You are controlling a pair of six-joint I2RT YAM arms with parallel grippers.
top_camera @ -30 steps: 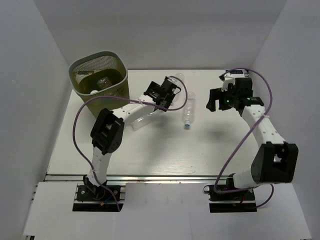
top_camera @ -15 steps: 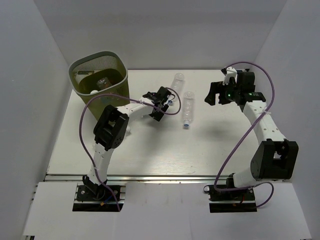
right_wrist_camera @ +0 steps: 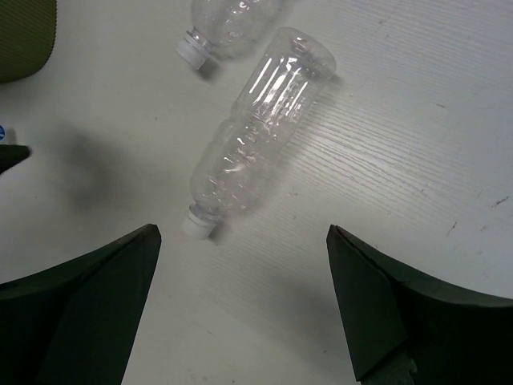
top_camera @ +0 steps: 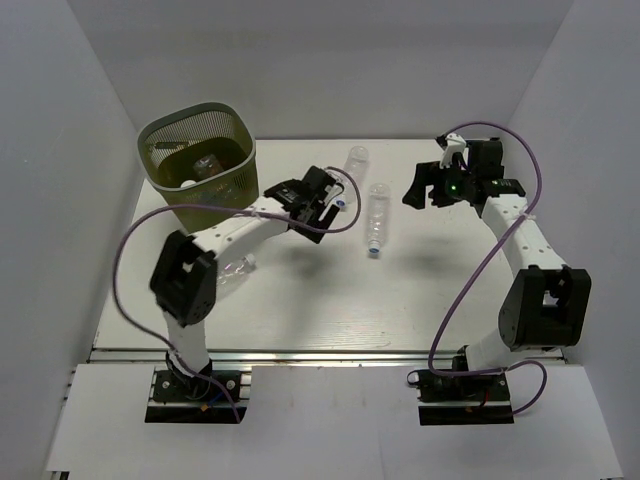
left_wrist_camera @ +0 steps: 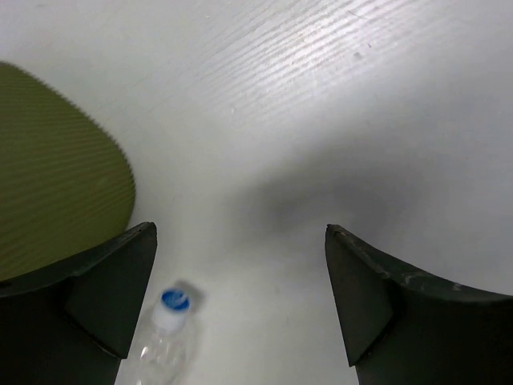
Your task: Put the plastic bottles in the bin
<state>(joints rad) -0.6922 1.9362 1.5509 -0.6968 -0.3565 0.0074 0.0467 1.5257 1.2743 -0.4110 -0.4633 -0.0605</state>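
The olive-green mesh bin (top_camera: 200, 150) stands at the back left with bottles inside; its wall shows in the left wrist view (left_wrist_camera: 56, 192). Two clear bottles lie mid-table: one (top_camera: 376, 218) with a white cap, seen ahead of my right fingers (right_wrist_camera: 256, 136), and one behind it (top_camera: 356, 160), also in the right wrist view (right_wrist_camera: 228, 24). A blue-capped bottle (left_wrist_camera: 164, 337) lies below my left gripper (left_wrist_camera: 240, 233), near its left finger. My left gripper (top_camera: 325, 200) is open and empty. My right gripper (top_camera: 420, 190) is open and empty (right_wrist_camera: 240, 231), right of the mid-table bottles.
The blue-capped bottle (top_camera: 235, 270) lies on the table beside my left arm's lower link. White walls close the table at the back and both sides. The bin's corner shows at the upper left of the right wrist view (right_wrist_camera: 24, 36).
My left arm's elbow has swung left and toward the near edge, while its gripper stays near mid-table. My right gripper has shifted a little left toward the bottles. Both stay open.
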